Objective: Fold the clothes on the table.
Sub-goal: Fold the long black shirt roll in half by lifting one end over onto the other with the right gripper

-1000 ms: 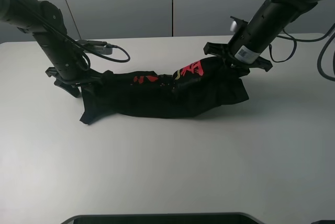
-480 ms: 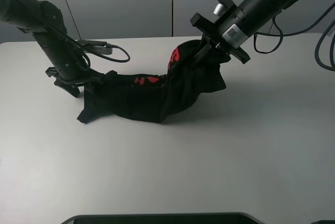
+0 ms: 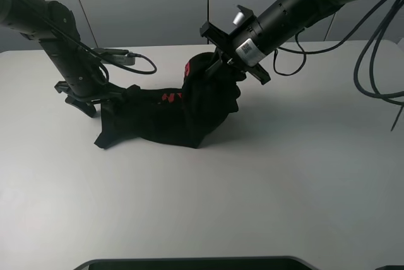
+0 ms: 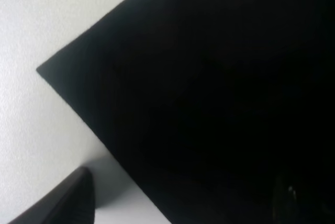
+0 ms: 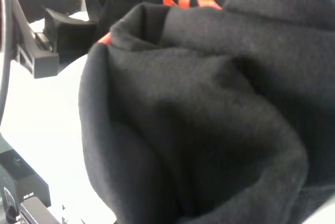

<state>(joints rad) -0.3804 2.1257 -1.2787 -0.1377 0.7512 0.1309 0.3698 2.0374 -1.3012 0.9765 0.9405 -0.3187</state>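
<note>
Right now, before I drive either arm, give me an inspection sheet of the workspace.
Surface: white table, no stains seen.
Job's things: black T-shirt, bunched lengthwise, right end lifted off the table, red print showing.
Clutter: nothing seen.
Grippers: left gripper open, low at the shirt's left end; right gripper shut on the raised end.
Cables: left-arm cable loops on the table; right-arm cables hang beside that arm.
Surroundings: grey wall panels behind; dark edge at the front.
</note>
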